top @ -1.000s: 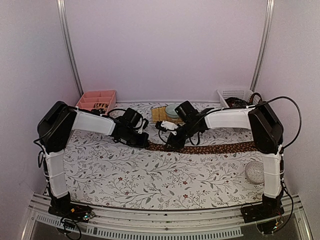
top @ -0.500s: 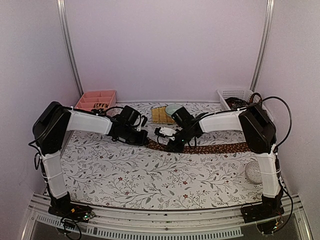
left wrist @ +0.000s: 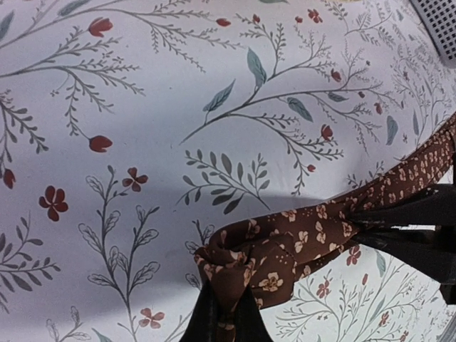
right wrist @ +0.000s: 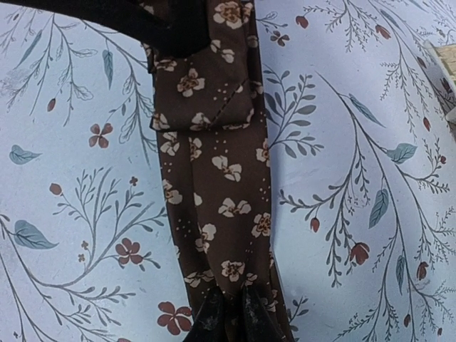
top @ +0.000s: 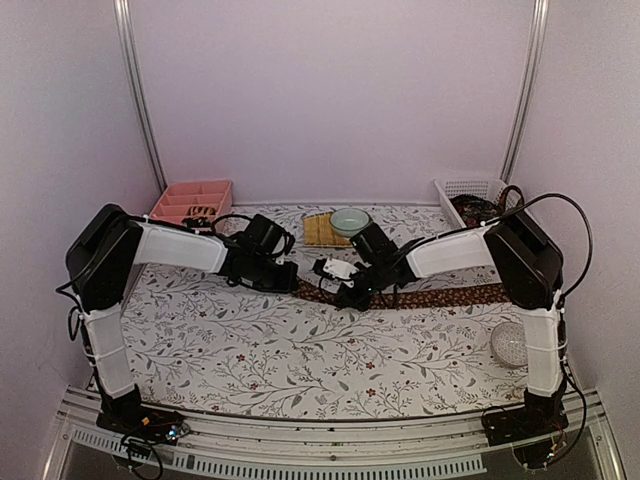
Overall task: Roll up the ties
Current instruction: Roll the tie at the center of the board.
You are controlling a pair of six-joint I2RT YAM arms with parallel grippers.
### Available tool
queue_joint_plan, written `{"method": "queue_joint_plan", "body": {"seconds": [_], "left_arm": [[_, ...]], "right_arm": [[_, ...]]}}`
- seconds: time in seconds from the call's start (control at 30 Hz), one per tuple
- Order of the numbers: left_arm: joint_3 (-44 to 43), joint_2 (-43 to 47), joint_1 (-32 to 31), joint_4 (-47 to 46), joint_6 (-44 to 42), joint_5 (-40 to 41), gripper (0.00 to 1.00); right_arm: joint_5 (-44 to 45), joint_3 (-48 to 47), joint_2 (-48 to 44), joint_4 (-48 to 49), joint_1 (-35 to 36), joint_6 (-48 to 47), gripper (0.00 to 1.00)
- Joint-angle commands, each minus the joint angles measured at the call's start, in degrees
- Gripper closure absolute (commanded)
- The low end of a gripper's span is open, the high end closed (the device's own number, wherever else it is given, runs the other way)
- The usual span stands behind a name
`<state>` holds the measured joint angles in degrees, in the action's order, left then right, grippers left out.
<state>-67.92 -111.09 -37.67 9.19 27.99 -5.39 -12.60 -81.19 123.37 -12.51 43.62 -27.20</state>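
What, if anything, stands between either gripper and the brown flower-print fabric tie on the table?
Nothing visible does. The left gripper is shut on the bunched end of the brown flower-print fabric tie, and the right gripper pinches the flat strip further along. The rest lies uncovered on the floral tablecloth.

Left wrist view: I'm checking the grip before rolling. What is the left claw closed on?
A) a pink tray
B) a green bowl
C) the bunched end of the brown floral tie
C: the left claw is shut on the gathered end of the tie, whose fabric bunches up there.
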Motion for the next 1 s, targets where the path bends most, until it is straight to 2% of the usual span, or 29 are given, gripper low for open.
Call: {"method": "queue_joint_plan", "body": {"seconds": [0.0, 0.23, 0.47, 0.6, 0.7, 0.77, 0.9, 0.97], "left_arm": [[0.8, 1.2, -2.9, -0.5, 2.9, 4.2, 1.0], [2.1, 2.0, -6.3, -0.2, 6.8, 7.0, 1.0], [0.9, 1.6, -7.7, 1.3, 8.1, 7.9, 1.0], [0.7, 1.9, -8.0, 1.8, 8.1, 7.8, 1.0], [0.6, 2.0, -8.2, 2.0, 8.0, 7.9, 1.0], [0.5, 2.0, -8.4, 2.5, 7.8, 8.4, 1.0], [-0.9, 1.5, -8.8, 4.8, 6.7, 10.0, 1.0], [-1.8, 1.3, -8.9, 6.6, 6.0, 11.2, 1.0]], "right_arm": [[5.6, 8.1, -4.7, -4.6, 1.2, 0.0, 0.93], [6.0, 15.5, -13.5, -1.5, 2.3, 0.5, 0.97], [7.1, 18.4, -16.2, 0.4, 5.1, 0.4, 0.96], [6.6, 15.4, -16.9, -1.7, 5.2, 1.2, 0.79], [3.3, 11.5, -17.9, -5.5, 5.1, 2.6, 0.64], [-0.4, 7.9, -18.1, -8.7, 4.9, 4.7, 0.58], [-7.8, 1.6, -16.0, -13.5, 4.8, 11.4, 0.58], [-10.8, -0.4, -14.4, -13.9, 4.1, 15.7, 0.63]]}}
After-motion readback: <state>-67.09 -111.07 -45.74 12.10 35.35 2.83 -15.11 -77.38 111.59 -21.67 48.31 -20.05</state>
